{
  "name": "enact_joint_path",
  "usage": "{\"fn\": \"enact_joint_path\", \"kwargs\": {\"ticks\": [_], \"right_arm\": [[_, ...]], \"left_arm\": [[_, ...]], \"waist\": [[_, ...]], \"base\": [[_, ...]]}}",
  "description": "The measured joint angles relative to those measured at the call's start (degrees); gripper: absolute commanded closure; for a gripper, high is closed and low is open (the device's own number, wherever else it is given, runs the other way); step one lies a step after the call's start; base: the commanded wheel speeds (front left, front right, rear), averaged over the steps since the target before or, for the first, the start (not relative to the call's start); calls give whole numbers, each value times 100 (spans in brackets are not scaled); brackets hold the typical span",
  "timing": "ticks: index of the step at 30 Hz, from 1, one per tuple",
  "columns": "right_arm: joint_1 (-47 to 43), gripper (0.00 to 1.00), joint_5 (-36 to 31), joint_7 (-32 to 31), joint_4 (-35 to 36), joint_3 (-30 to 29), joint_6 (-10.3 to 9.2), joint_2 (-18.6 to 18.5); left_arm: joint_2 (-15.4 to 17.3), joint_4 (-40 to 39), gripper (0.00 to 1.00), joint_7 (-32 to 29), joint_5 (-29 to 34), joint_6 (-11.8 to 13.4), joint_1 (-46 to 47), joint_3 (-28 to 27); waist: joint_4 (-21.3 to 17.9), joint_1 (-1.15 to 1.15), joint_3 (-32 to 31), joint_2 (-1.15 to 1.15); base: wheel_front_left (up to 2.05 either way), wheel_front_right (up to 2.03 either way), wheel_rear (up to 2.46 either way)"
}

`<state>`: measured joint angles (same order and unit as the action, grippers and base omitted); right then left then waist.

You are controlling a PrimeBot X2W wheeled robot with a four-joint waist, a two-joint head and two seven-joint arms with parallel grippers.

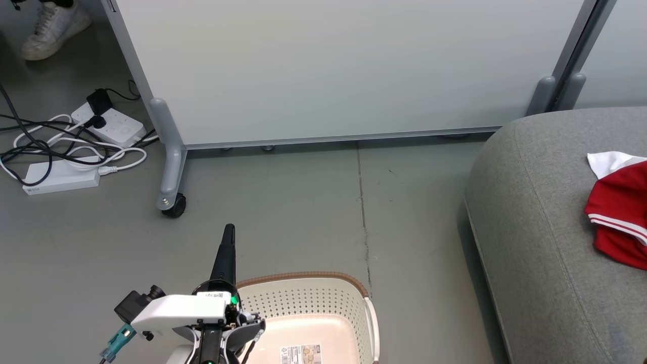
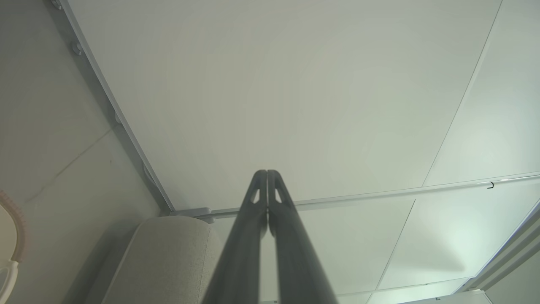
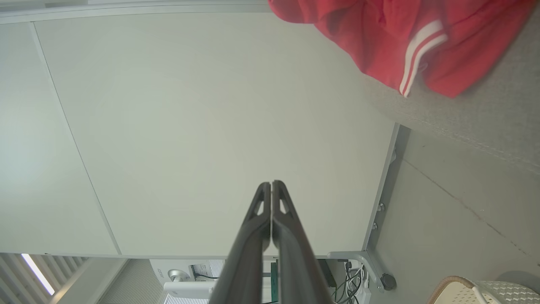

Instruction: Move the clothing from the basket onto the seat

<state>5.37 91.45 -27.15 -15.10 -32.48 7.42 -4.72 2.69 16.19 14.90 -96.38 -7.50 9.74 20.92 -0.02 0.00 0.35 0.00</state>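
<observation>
While looking down from the head, finds the clothing (image 1: 619, 212) crumpled on the seat (image 1: 536, 227) at the far right edge, red with a white panel on top and thin white stripes along a hem. Cut off by the frame there, so full extent not tellable. Places the basket (image 1: 303, 298) on the floor (image 1: 303, 202) at bottom centre, well apart from the clothing, near the seat's left side but not touching it. Shows a brown rim, perforated cream walls, a white handle on the right and a label (image 1: 302, 354) on the base. Puts the left gripper (image 1: 229, 231) at the basket's far left corner in the picture, clenched and grasping nothing, dark fingers (image 1: 225, 258) pressed together and pointing up the view towards a pale partition (image 1: 328, 65). Confirmed from the left wrist: tips touching, partition ahead, seat corner below. From the right wrist, finds the right gripper (image 3: 271, 183) also clenched on nothing, tips meeting, aimed at the partition, with the clothing on the seat at upper right and the basket's rim at lower right. Elsewhere in the head view: a castor (image 1: 174, 206) under the partition's foot, a white power strip (image 1: 113, 125) amid tangled cables (image 1: 30, 146) at left, a person's pale shoe (image 1: 53, 28) at top left.
</observation>
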Motion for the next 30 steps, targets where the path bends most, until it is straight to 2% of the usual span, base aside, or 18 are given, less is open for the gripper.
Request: {"fn": "enact_joint_path", "kwargs": {"ticks": [30], "right_arm": [[19, 100, -24, -35, 0, -43, 0, 34]], "left_arm": [[0, 0, 100, 0, 0, 0, 0, 1]], "waist": [[0, 0, 0, 0]], "base": [[0, 0, 0]]}}
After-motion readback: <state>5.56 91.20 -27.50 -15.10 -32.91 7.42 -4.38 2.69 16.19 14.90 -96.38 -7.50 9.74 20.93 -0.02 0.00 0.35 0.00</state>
